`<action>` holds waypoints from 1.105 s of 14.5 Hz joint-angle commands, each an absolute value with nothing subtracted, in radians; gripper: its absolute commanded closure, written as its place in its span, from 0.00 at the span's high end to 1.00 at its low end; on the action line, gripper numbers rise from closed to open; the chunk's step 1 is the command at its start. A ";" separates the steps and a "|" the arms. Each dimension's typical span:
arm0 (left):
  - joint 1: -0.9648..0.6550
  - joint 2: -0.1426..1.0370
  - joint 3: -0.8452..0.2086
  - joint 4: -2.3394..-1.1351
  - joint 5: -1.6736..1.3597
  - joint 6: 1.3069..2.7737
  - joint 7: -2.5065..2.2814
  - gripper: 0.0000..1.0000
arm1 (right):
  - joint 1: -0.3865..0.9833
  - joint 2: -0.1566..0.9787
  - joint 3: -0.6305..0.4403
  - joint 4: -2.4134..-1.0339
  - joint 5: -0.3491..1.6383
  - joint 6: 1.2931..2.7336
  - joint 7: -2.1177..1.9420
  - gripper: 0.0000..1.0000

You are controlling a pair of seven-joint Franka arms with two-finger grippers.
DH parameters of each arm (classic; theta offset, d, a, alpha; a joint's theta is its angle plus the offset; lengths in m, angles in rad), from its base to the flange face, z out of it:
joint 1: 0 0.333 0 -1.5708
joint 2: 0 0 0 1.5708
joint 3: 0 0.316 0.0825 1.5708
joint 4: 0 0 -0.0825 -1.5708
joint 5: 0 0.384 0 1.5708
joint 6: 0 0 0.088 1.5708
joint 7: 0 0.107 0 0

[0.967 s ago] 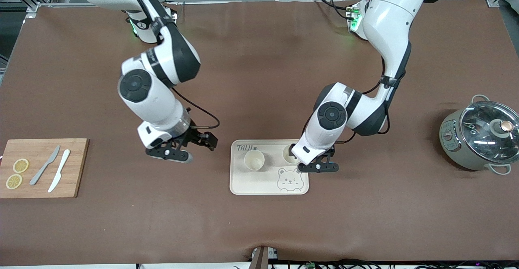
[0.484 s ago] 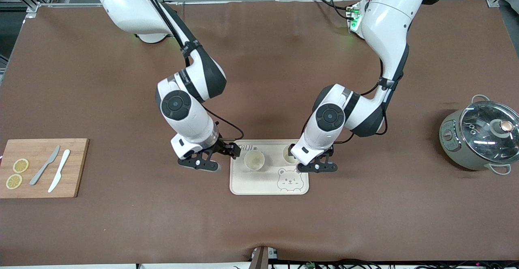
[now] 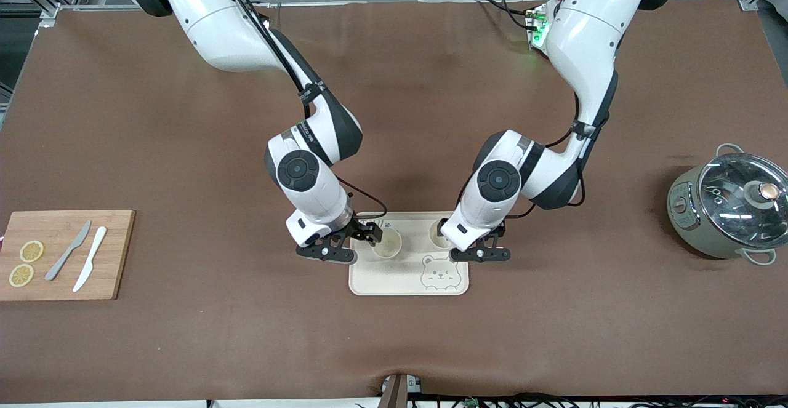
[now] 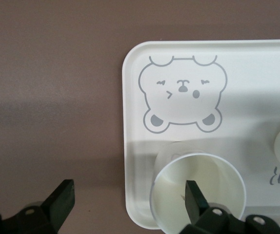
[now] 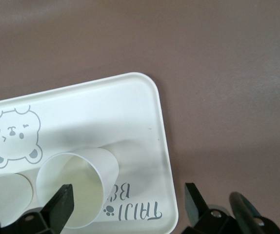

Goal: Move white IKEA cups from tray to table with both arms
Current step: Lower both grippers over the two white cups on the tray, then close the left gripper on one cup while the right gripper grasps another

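Note:
Two white cups stand upright on a cream bear tray [image 3: 403, 276]. My right gripper [image 3: 354, 242] is open at the tray's end toward the right arm. In the right wrist view one of its fingers overlaps the mouth of a cup [image 5: 76, 185] and the other hangs past the tray [image 5: 106, 112] rim. That cup [image 3: 388, 245] shows beside it from the front. My left gripper [image 3: 462, 242] is open over the second cup [image 3: 437, 237], partly hiding it. One of its fingers [image 4: 194, 197] is over the cup [image 4: 213, 180] mouth, the other off the tray [image 4: 257, 97] over bare table.
A wooden cutting board [image 3: 111, 254] with two lemon slices [image 3: 26, 263] and two knives [image 3: 80, 258] lies at the right arm's end of the table. A grey-green pot with a glass lid [image 3: 729, 208] stands at the left arm's end.
My right arm has come down and a short way across to the tray, its gripper now at the nearest cup. The left gripper has barely shifted.

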State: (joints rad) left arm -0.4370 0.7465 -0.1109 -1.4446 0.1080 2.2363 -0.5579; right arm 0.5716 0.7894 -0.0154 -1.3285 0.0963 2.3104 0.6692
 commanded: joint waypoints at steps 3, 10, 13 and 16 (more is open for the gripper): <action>-0.460 0.768 -0.104 -1.436 0.135 2.290 -0.623 1.00 | 0.603 0.830 -0.028 -1.293 0.081 2.325 0.692 1.00; -0.463 0.781 -0.104 -1.436 0.138 2.298 -0.627 1.00 | 0.623 0.871 -0.029 -1.293 0.075 2.368 0.692 1.00; -0.463 0.790 -0.104 -1.436 0.138 2.298 -0.627 1.00 | 0.626 0.888 -0.029 -1.293 0.058 2.388 0.693 1.00; -0.462 0.792 -0.103 -1.437 0.138 2.298 -0.626 1.00 | 0.630 0.903 -0.029 -1.292 0.057 2.410 0.695 1.00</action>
State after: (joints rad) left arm -0.4546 0.7866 -0.1100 -1.4450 0.1081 2.2880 -0.5983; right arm 0.6140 0.8751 -0.0179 -1.3261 0.0751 2.3987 0.6692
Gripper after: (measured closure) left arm 0.000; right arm 0.000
